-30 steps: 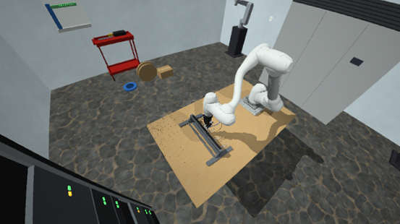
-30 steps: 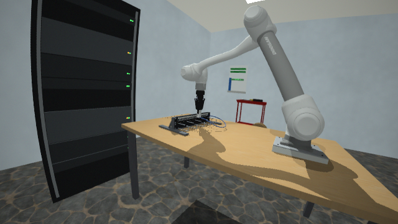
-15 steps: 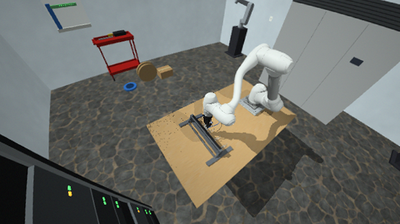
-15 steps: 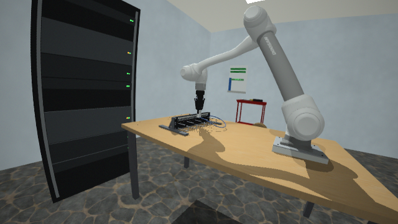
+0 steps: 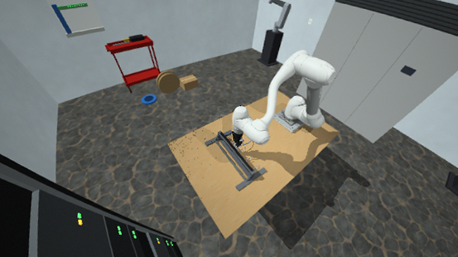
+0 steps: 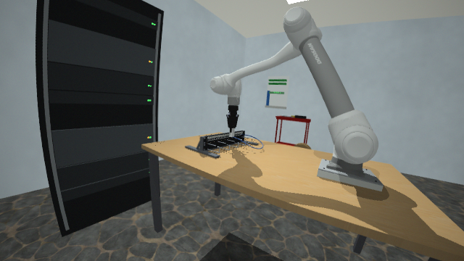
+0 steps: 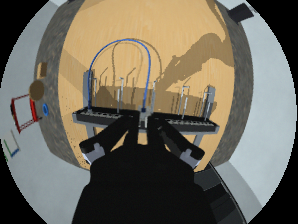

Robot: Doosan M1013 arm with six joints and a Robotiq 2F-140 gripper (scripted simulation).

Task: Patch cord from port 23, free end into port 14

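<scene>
White six-joint arm is reaching out from its grey base plate [image 6: 375, 185] and pointing the black two-finger gripper [image 7: 144, 121] straight down over the dark grey patch-panel rack [image 5: 249, 179]. The rack is standing on the light wooden table [image 6: 290, 188], toward the far end from the base, well in from the edges.

Fingers are pinching narrow on something small and pale at their tips; judging by its place, this is the plug on the free end of the thin blue patch cord [image 7: 100, 56]. The plug itself is too small to make out clearly in any view.

The cord is arching up and away from the rack face in a tall loop, clear of the table as the wrist view shows it. The fixed end is presumably sitting in port 23; port numbers are not legible.

Vertical grip is likely chosen to keep the latch side up and leave the nose free for insertion. Gripper tips are sitting right at the rack's top edge, near mid-panel. Whether the plug is already entering a port, I cannot tell.

Judgement: alignment or insertion step in hand; latching not confirmed.
</scene>
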